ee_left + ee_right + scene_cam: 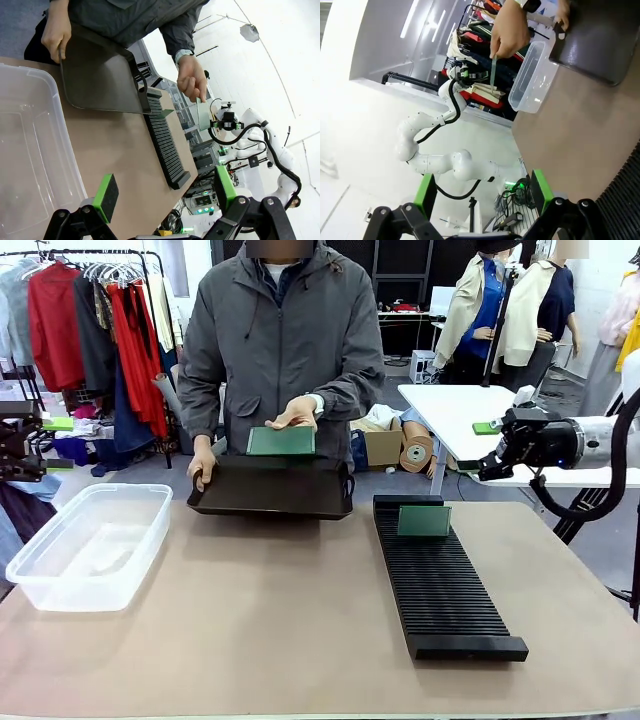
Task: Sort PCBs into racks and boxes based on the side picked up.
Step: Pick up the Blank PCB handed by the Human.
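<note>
Across the table, a person's hand holds one PCB flat-on above a shallow black tray, which the other hand grips at its left end. A second PCB stands upright in a far slot of the long black rack. The clear box sits at the table's left. My right gripper hovers open beyond the rack's far right, off the table. At the far left edge, beside the box, my left gripper is open too. In the wrist views both grippers hold nothing.
A white table stands behind my right gripper, with a clothes rail at the back left. Bare brown tabletop lies between box and rack.
</note>
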`<state>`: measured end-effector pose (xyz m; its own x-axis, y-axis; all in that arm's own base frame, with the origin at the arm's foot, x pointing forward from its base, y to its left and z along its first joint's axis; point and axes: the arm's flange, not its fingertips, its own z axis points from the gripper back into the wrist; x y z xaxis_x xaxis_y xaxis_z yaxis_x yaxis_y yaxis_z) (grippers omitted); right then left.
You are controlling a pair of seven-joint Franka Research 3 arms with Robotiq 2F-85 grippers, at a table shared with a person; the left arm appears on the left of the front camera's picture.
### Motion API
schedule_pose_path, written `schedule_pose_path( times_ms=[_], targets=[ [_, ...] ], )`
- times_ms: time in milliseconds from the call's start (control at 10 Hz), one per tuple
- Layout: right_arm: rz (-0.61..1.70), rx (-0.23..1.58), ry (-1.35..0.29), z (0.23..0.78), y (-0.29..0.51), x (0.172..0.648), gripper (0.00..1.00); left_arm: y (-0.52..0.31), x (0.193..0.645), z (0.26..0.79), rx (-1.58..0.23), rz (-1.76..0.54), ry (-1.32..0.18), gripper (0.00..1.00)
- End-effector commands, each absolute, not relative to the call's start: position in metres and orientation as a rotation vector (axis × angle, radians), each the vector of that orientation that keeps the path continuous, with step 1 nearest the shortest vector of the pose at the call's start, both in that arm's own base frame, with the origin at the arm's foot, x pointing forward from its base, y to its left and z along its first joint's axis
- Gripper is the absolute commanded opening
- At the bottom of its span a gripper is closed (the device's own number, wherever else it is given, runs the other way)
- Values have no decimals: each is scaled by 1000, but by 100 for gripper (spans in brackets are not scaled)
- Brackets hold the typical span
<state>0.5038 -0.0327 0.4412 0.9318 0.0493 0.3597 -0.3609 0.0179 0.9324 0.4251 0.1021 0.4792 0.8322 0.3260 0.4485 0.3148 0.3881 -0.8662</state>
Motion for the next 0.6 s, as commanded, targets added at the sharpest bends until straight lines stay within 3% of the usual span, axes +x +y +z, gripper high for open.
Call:
schedule_pose_path(
  times_ms=[0, 500],
  targets=[
    [327, 1526, -258, 436, -34, 505, 100, 103, 425, 481, -1194, 6, -618, 100],
    [327, 1526, -258, 436, -34, 505, 100, 103, 425, 481, -1194, 6, -618, 100]
  ],
)
